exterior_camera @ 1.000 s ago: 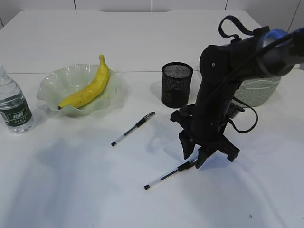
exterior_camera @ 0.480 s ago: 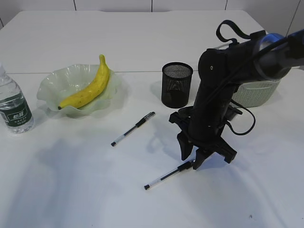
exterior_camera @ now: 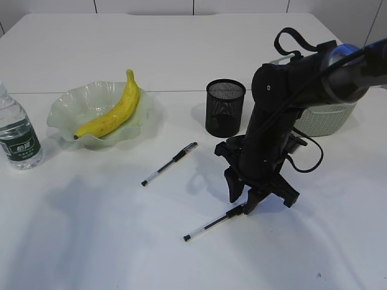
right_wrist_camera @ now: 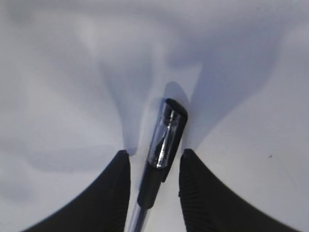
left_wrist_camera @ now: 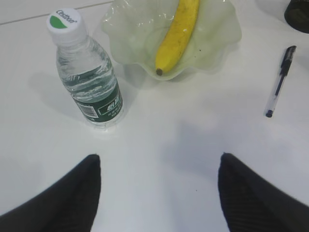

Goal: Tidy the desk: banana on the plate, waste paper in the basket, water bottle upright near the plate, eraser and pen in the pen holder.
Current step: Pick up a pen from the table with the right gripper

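Two black-capped pens lie on the white table: one (exterior_camera: 169,164) in the middle, another (exterior_camera: 208,226) nearer the front. My right gripper (exterior_camera: 243,199) stands open over the front pen's cap end (right_wrist_camera: 164,140). Its jaws straddle the cap with a gap on each side. The banana (exterior_camera: 112,115) lies in the pale green plate (exterior_camera: 66,109). The water bottle (exterior_camera: 18,136) stands upright left of the plate. My left gripper (left_wrist_camera: 159,156) hangs open over bare table, in front of the bottle (left_wrist_camera: 89,77). The eraser and waste paper are out of view.
The black mesh pen holder (exterior_camera: 225,107) stands behind my right arm. A pale woven basket (exterior_camera: 329,118) sits at the right, partly hidden by the arm. The left wrist view also shows the banana (left_wrist_camera: 176,36), the plate (left_wrist_camera: 217,34) and the middle pen (left_wrist_camera: 280,79).
My right arm has shifted slightly left and lower over the front pen's cap end. Pens, bottle and banana have not moved.
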Tool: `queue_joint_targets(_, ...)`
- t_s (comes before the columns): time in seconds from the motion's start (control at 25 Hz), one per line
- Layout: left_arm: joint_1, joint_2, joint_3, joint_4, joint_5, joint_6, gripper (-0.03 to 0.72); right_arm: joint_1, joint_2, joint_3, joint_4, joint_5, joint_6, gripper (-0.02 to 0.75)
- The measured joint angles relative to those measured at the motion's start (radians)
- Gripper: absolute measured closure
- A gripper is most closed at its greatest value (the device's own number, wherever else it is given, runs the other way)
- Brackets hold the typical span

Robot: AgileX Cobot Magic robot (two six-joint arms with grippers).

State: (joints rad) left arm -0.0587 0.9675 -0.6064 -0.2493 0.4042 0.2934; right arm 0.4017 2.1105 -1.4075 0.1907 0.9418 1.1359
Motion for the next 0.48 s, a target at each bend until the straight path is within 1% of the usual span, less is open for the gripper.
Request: queue_joint_targets(0.48,0.000,0.000,0.000,0.000,0.004,0.000,0.151,0.000,0.000,0.000,-0.016,0.000,0.000,0.481)
